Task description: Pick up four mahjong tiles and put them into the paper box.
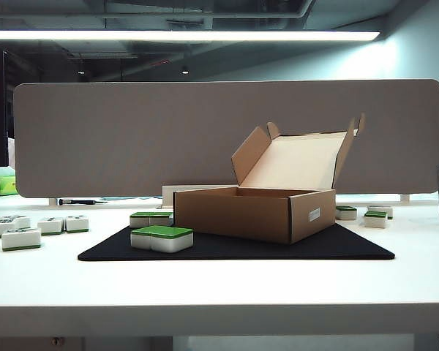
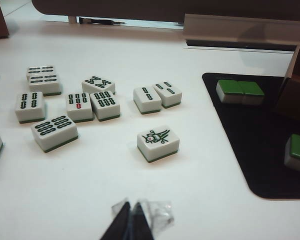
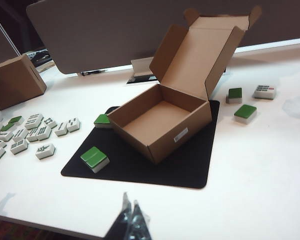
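Here the paper box [image 1: 267, 212] stands open on the black mat [image 1: 278, 247], its inside bare. Two pairs of green-backed mahjong tiles [image 1: 162, 238] lie on the mat left of it. The left tool [image 2: 131, 220] and the right tool [image 3: 131, 220] hover above the tabletop [image 1: 219, 285], both pressed together, pinching nothing.

In the exterior view the paper box [image 1: 267, 212] hides its own inside.
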